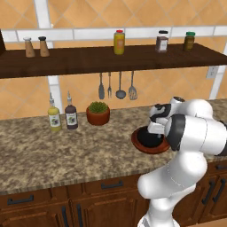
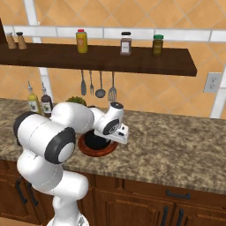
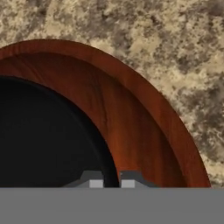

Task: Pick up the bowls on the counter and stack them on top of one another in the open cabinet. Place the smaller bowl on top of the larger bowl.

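From the left base view, we see the smaller bowl (image 1: 150,138) nested in the larger bowl (image 1: 146,146) on the counter (image 1: 66,153), our arm bent over them. From the right, the gripper (image 2: 115,136) hangs low at the brown rim. Through the hand view, our fingertips (image 3: 92,180) straddle the black bowl's wall, nearly closed; whether they grip it, we cannot tell.

— How was the light?
— Even and bright, with no clear source; a soft shadow lay beneath the open cabinet (image 1: 111,60)
— Any blur?
— The base views were slightly soft, and close up the larger bowl (image 3: 144,118) looked smooth, its grain clear
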